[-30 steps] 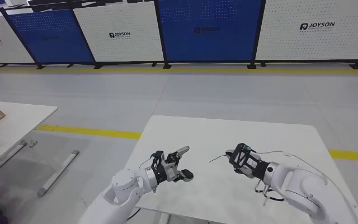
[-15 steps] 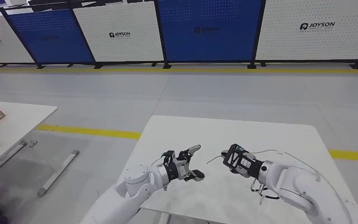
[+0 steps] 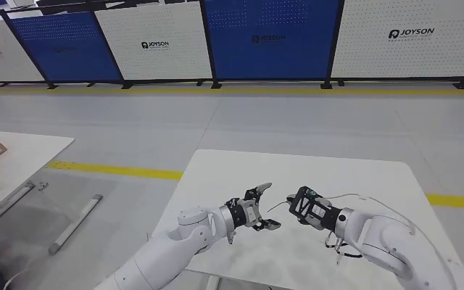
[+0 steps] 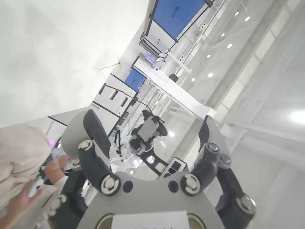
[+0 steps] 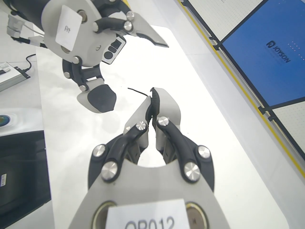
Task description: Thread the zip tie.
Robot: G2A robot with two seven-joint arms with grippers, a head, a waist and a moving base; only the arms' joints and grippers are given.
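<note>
While your right gripper (image 5: pixel 152 97) pinches the zip tie (image 5: pixel 137 92), mostly hidden inside, your left gripper (image 5: pixel 133 72) gapes wide, empty.

Bright, even light from ceiling lamps (image 4: pixel 210 75) — glare whitens the table (image 5: pixel 202 96) (wrist views bulge at edges).

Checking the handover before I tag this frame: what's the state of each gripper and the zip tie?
left gripper: open, holding nothing, close to the tie's free end.
right gripper: shut on the zip tie.
zip tie: pinched at the right gripper's tip, thin end sticking out free toward the left gripper, no loop visible.
</note>
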